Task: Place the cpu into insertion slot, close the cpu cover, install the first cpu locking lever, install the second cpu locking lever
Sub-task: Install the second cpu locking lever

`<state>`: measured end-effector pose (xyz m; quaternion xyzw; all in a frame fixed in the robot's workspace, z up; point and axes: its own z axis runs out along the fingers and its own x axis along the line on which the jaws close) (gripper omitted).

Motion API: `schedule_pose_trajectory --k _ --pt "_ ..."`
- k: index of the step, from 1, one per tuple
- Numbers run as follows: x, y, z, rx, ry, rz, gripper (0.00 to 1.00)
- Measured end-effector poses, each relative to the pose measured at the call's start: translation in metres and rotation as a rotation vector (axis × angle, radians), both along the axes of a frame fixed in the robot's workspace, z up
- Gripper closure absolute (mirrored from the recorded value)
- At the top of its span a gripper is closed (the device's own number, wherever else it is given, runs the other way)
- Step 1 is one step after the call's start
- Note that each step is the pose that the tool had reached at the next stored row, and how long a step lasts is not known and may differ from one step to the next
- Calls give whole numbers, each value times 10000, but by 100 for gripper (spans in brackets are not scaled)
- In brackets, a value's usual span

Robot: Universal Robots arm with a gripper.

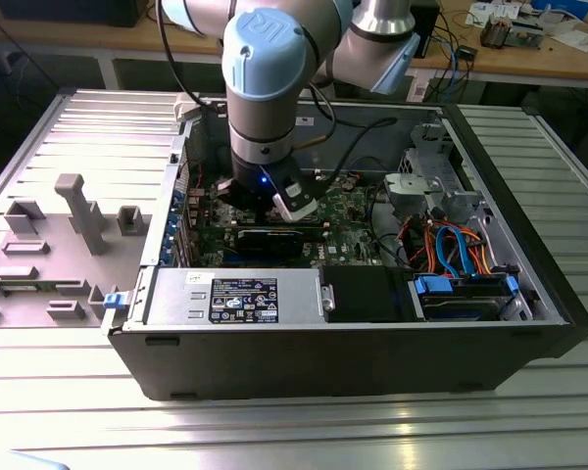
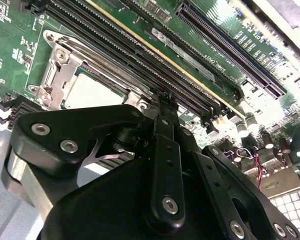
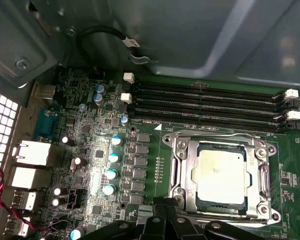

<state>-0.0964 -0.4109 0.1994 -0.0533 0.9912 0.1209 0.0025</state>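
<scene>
Item: pincer (image 2: 162, 107). It hangs low over the green board (image 3: 90, 150) inside the open computer case (image 1: 529, 323), at the edge of the socket. In the second wrist view the black fingers (image 2: 165, 150) meet at a narrow tip with no gap and nothing between them, so the pincer reads as closed and empty.

Item: cpu (image 3: 221, 176). It is seated flat in the slot (image 3: 182, 172), just ahead of the pincer tip, dull silver top up. Placement appears done.

Item: cover (image 3: 217, 145). The silver frame lies down over the chip's edges, cut-out centred on the metal top. It looks closed; whether it sits fully flush cannot be told.

Item: levers. A thin wire rod (image 3: 210, 136) runs along the far side of the frame from the pincer. Whether either lever is latched cannot be told.

Item: memory slots (image 3: 205, 107). Long black rows just beyond the socket, on the far side from the pincer.

Risks, judged:
- The tip sits very near the frame; a push slightly off line could slide off a thin lever and strike the board's small parts.
- If the cover is not flush, forcing a lever could load the chip unevenly and bend socket pins.
- A sideways slip could knock the memory slot clips.
</scene>
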Motion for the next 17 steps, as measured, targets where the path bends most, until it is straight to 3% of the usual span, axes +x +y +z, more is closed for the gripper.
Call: schedule_pose_trajectory --k 9,17 --pt "-3 4 -4 -9 -2 -1 89" --pt "-5 4 72 -15 0 -1 89"
